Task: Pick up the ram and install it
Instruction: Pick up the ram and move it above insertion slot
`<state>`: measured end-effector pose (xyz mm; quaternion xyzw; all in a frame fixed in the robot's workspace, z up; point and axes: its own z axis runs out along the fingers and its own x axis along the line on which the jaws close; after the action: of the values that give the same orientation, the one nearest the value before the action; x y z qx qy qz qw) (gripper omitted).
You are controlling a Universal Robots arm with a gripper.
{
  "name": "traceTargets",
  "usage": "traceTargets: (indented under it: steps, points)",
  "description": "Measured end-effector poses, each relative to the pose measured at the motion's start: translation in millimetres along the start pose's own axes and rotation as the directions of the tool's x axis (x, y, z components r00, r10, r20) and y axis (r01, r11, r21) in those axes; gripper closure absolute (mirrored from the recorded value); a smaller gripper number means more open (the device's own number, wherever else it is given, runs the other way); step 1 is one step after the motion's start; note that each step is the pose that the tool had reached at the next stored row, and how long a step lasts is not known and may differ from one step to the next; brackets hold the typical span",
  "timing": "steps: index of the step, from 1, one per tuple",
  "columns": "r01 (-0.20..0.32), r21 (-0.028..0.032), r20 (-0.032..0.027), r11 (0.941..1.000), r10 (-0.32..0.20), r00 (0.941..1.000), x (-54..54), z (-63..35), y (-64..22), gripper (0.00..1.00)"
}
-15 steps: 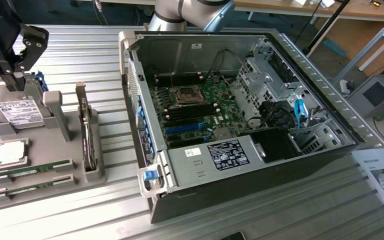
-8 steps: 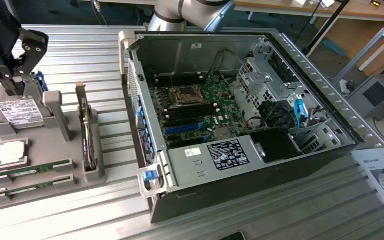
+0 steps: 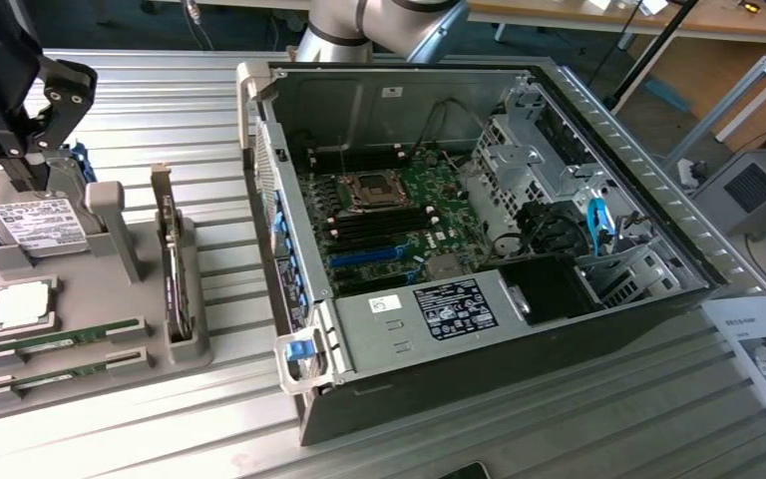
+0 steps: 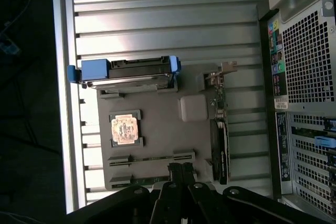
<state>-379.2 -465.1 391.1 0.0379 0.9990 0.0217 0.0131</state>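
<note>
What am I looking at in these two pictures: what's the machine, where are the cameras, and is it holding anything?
It is a robot arm ending in a two-fingered gripper. One picture comes from a camera off the arm. The other comes from a camera on its wrist, looking past the fingers. On the ribbed metal table stand an open computer case and a grey parts tray. The tray carries a hard drive, a square processor chip, an upright expansion card and two green ram sticks. The gripper is shut, holds nothing and hangs above the tray. Both ram sticks lie in their slots.
</note>
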Motion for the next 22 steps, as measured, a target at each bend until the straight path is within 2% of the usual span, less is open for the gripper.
traceTargets:
  steps: [11,22]
  points:
    - [0.007,-0.0001,-0.0003,1.0,-0.007,1.0,0.0,0.0,0.0,0.89]
    - [0.052,-0.0013,-0.0023,0.9986,-0.052,0.9986,-0.4,0.0,0.0,0.89]
